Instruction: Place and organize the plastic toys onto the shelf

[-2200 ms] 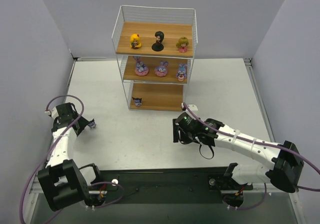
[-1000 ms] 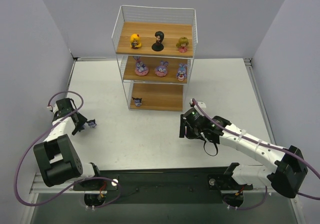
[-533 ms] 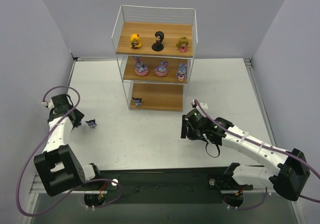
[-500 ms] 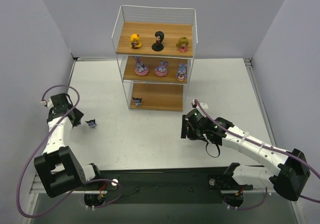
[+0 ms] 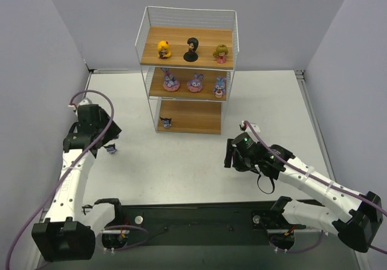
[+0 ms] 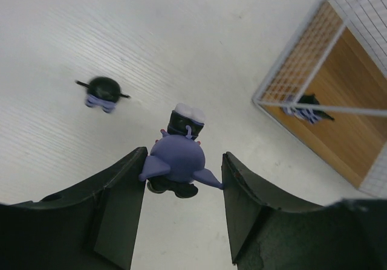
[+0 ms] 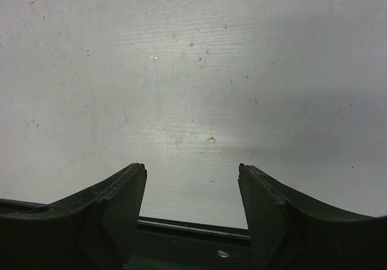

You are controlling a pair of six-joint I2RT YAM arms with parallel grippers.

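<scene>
The shelf point(image 5: 193, 116) stands at the back centre. Its top board holds a yellow point(image 5: 163, 49), a black point(image 5: 192, 49) and an olive-pink doll point(image 5: 221, 54). The middle board holds three purple-pink bunnies point(image 5: 196, 83). The bottom board holds one dark blue-purple figure point(image 5: 165, 122), which also shows in the left wrist view point(image 6: 305, 107). My left gripper point(image 6: 184, 161) is shut on a dark blue-purple figure point(image 6: 178, 164), with both fingers against its ears. A third dark figure point(image 5: 110, 149) stands on the table just ahead of that gripper point(image 5: 100, 139). My right gripper point(image 7: 192, 173) is open and empty over bare table point(image 5: 230, 155).
The white table point(image 5: 181, 167) is closed in by grey walls on the left point(image 5: 36, 70) and right point(image 5: 363, 70). A black strip point(image 5: 199, 212) runs along the near edge between the arm bases. The shelf's wire side point(image 6: 290, 70) stands to the right of my left gripper.
My left arm has lifted and swung its gripper right, toward the figure on the table. My right gripper has drifted a little to the right. The toys on the shelf have not moved.
</scene>
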